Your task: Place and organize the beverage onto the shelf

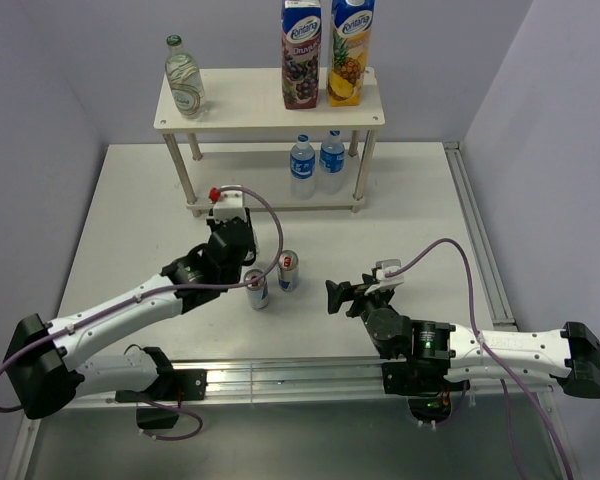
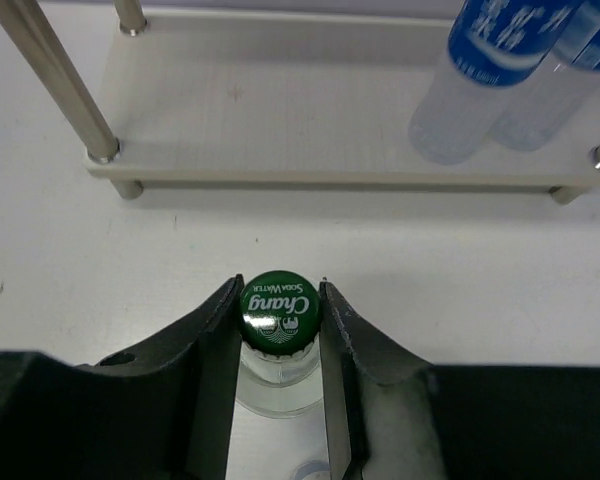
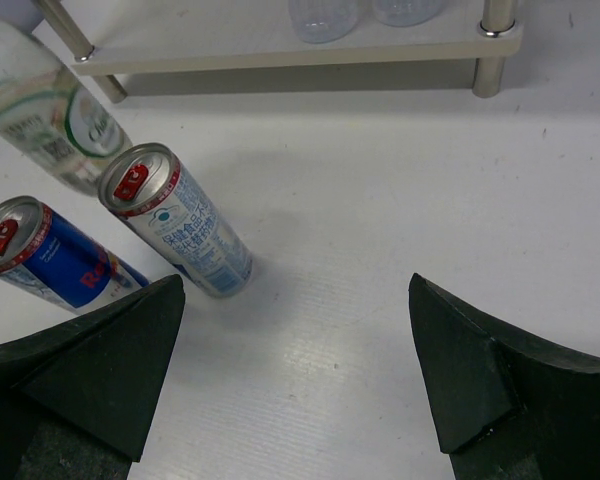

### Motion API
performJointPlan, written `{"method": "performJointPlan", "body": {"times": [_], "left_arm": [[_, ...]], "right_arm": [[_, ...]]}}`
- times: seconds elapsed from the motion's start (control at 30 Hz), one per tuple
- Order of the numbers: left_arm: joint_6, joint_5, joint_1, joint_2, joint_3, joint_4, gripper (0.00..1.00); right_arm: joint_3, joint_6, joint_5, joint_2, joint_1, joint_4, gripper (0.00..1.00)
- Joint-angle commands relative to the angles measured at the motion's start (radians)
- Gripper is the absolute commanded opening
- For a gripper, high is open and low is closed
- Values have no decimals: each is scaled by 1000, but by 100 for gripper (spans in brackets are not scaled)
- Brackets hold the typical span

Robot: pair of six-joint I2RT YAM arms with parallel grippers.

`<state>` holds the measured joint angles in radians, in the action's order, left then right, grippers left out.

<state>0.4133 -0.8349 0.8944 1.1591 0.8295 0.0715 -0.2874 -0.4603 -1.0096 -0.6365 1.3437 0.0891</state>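
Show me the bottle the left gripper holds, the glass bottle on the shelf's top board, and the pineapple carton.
Gripped bottle [image 2: 279, 309]: left wrist view, centre of its green cap.
Shelved glass bottle [image 1: 187, 88]: top external view, its clear body.
Pineapple carton [image 1: 346, 60]: top external view, front face.

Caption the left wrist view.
Left gripper shut on green-capped glass bottle, facing shelf with two water bottles.

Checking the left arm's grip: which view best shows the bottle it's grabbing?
Left wrist: the green-capped bottle sits clamped in the left gripper. Top external hides it under that gripper; right wrist shows only its labelled body.
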Motion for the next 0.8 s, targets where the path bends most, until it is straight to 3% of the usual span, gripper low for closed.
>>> {"method": "performJointPlan", "body": {"times": [0.0, 0.23, 0.53, 0.77], "left_arm": [[-93, -36, 5, -65, 158, -90, 0], [-276, -29, -8, 10, 495, -16, 0], [-403, 26, -34, 172, 954, 77, 0], [-482, 31, -41, 270, 1109, 62, 0]], "right_arm": [[-9, -9, -34, 15, 6, 23, 100], [-9, -6, -34, 20, 5, 24, 100], [-9, 0, -29, 12, 6, 38, 100], [-12, 2, -24, 3, 5, 38, 100]]}}
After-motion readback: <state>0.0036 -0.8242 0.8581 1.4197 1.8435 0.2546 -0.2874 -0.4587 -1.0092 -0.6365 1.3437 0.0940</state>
